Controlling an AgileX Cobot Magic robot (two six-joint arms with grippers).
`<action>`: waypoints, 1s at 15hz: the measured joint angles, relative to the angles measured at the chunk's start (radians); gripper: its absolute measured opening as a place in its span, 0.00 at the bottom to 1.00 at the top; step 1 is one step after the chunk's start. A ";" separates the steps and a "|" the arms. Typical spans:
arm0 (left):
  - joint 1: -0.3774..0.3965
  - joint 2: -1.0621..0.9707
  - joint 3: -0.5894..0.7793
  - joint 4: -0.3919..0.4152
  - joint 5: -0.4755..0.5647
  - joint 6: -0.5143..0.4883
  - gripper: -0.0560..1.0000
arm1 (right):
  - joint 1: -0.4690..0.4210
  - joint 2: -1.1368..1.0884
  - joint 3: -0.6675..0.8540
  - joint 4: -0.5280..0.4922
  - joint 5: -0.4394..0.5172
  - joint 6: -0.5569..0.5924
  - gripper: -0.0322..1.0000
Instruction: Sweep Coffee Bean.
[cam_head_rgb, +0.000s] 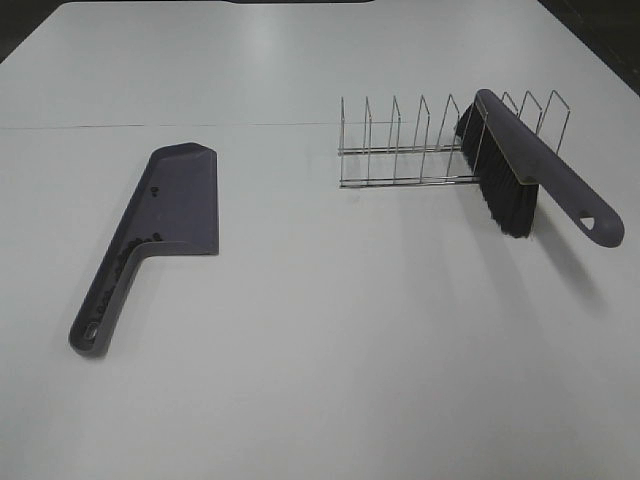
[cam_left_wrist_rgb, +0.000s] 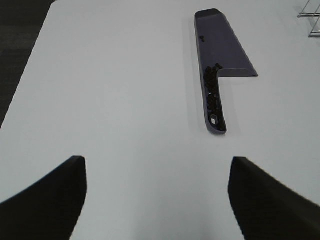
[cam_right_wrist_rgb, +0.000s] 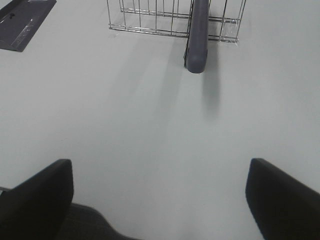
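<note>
Trailing lengthwise down dustpan (cam_head_rgb: 170, 205) handle (coffee bean (cam_left_wrist_rgb: 212, 90))

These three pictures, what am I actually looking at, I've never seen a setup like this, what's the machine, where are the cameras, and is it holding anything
This is a two-armed robot at a white table. One picture comes from a camera mounted high, looking down at the whole table; no arm shows in it. The other two come from cameras on each arm's wrist, so the two dark shapes at the edge of each are that gripper's own fingers.

On the table lies a purple dustpan, with small dark coffee beans gathered along its handle channel and a couple on the blade. To the right stands a wire rack, and a brush with black bristles rests in it, handle sticking out.

The left gripper and right gripper are both open, hold nothing, and sit back from the objects.
</note>
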 joint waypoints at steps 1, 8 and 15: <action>0.000 -0.001 0.004 -0.020 -0.014 0.029 0.73 | 0.000 0.000 0.000 0.000 0.000 0.000 0.83; 0.000 -0.007 0.041 -0.063 -0.061 0.063 0.73 | 0.000 0.000 0.000 0.000 0.000 0.000 0.83; 0.000 -0.091 0.041 -0.041 -0.066 0.058 0.73 | 0.000 0.000 0.000 0.000 0.000 0.000 0.83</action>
